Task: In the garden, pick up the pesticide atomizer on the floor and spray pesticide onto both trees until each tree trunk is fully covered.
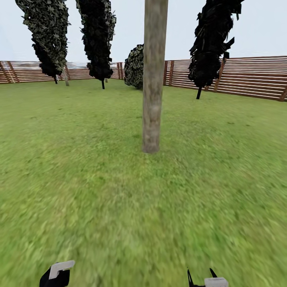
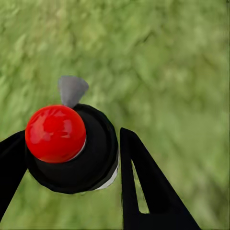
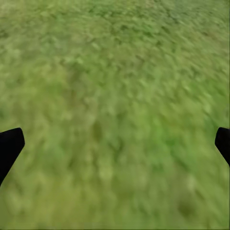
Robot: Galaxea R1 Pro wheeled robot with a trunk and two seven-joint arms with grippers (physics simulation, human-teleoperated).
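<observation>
From the head view, a bare, mottled grey-brown tree trunk (image 1: 153, 75) stands straight up out of the lawn (image 1: 99, 191) a little ahead and just right of centre, its base looking slightly narrower where it meets the grass. No white specks show on the bark that I can make out. Behind it runs a reddish-brown slatted fence (image 1: 247, 77), with several dark, narrow cypress-like trees (image 1: 97, 38) along it and a rounder dark bush (image 1: 134, 65) near the corner. At the bottom edge of this view, the left gripper (image 1: 57, 275) pokes in at the left, black with a pale tip, and the right gripper (image 1: 207, 279) at the right, showing thin black prongs and a pale block.

In the left wrist view, the pesticide atomizer (image 2: 72, 146) sits between the two black fingers (image 2: 143, 187) of the left gripper, which is clamped around it. Its round black body faces the camera with the glossy red tip (image 2: 55, 133) on top and a small grey nozzle (image 2: 72, 90) sticking out beyond it. Blurred grass lies underneath.

In the right wrist view, the right gripper (image 3: 115, 146) has its fingers (image 3: 9, 148) spread wide, one black tip at each side edge, with nothing between them but green grass (image 3: 115, 96) below.
</observation>
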